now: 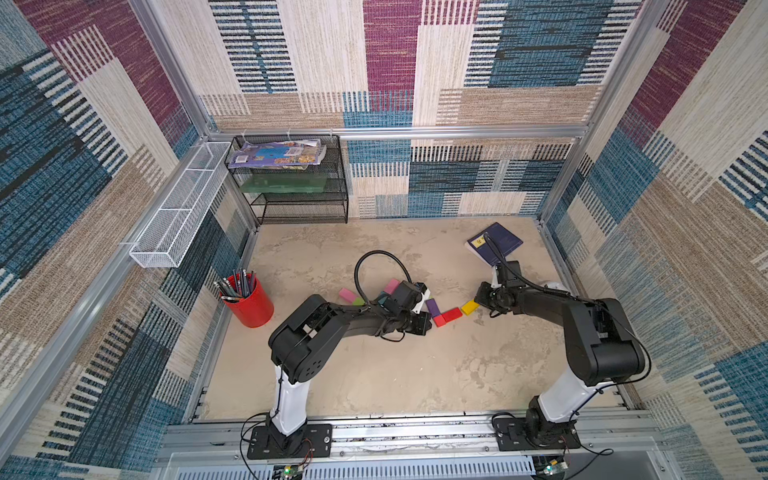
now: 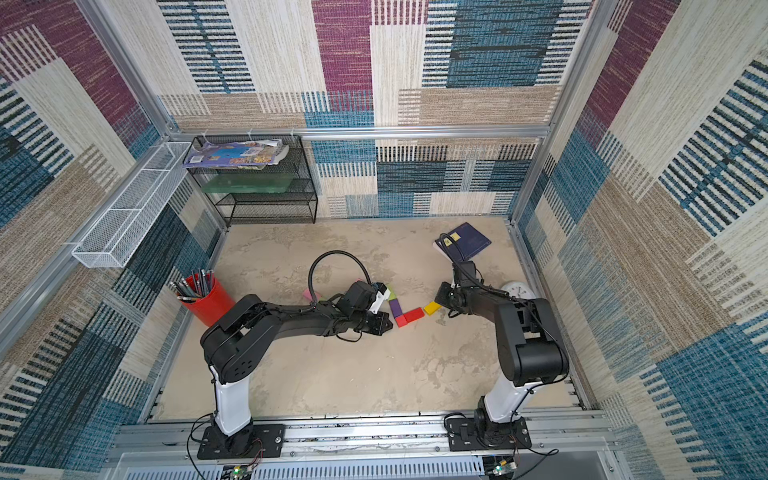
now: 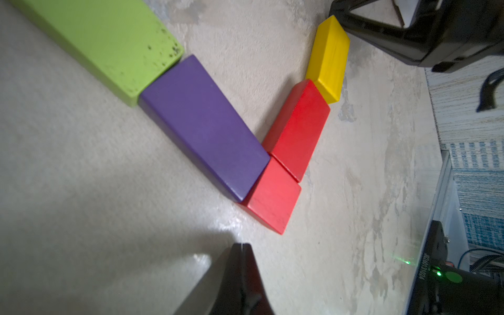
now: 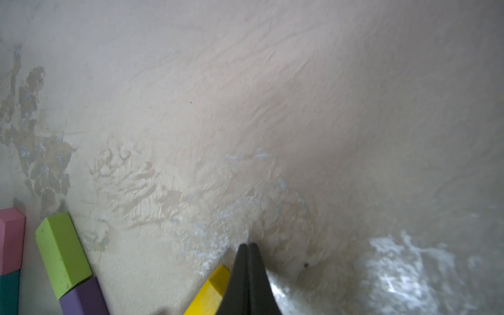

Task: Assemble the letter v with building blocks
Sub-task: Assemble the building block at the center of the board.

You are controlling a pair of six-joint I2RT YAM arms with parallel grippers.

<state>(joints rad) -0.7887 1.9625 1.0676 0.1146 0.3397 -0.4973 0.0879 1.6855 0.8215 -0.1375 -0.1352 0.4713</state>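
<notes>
Cup of pencils: the red cup [image 1: 249, 307] stood at the far left of the table [image 1: 374, 374], well apart from your work.
Spare blocks: one pink block [image 1: 347, 294] lay beyond your left forearm, toward the back wall. A second pink block [image 4: 11, 240] and a teal block [image 4: 9, 291] lay end to end near the lime end of the letter. None of them was part of it.
Left gripper: your left gripper [image 3: 241, 245] had its jaws pressed together and held nothing. It sat low over the table, just short of the red square block.
Letter v: the letter v [image 2: 401, 321] lay mid-table between your two grippers.
Left stroke: lime block [image 3: 109, 41], then purple block [image 3: 204, 128], ends touching.
Point: red square block [image 3: 272, 196].
Right stroke: red long block [image 3: 297, 131], then yellow block [image 3: 330, 58].
Fault: the yellow block met the red long block only near a corner and sat shifted to one side, out of line.
Right gripper: your right gripper [image 4: 248, 244] was likewise closed and empty, its tip at the outer end of the yellow block. Whether it touched could not be told.
Book: the dark blue book [image 1: 494, 243] lay beyond that gripper toward the back wall, apart from the blocks.
Step (judged): all five blocks were down, and you appeared to be truing up the right stroke.
Next move (judged): a short, gentle sideways push on the yellow block with the closed tip, until its end sat square on the red long block. Too hard a push would slide the red blocks and open the point. After that, lift both grippers clear.
</notes>
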